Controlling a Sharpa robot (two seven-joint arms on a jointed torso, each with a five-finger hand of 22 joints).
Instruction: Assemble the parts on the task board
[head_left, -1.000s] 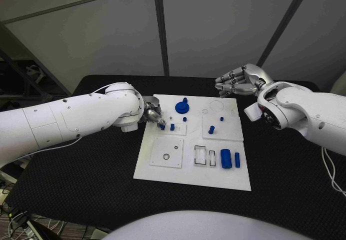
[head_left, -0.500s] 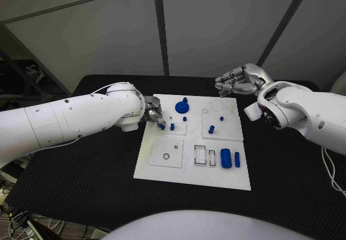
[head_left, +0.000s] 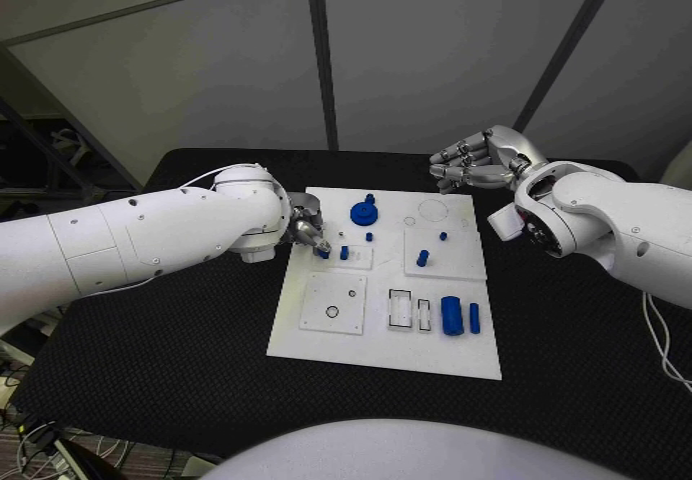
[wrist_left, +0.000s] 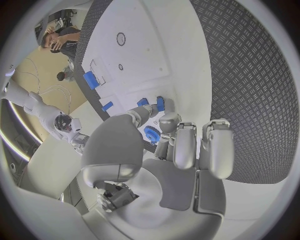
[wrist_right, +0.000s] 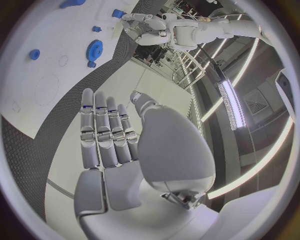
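The left hand (head_left: 307, 228) is reaching over the left edge of the white board (head_left: 378, 340), its fingers (wrist_left: 185, 145) closing around a small blue peg (wrist_left: 152, 134) near one more short peg (head_left: 343, 252) on a raised rectangle; whether it is actually gripping the peg cannot be told. The right hand (head_left: 476, 160) is hovering beyond the board's far right corner, fingers together and straight, holding nothing. The parts are probably light, rigid, smooth plastic, best pinched across their sides. Countable in the head view: one gear (head_left: 365, 212), one thick cylinder (head_left: 451, 316), one slim bar (head_left: 475, 319), and about five small pegs.
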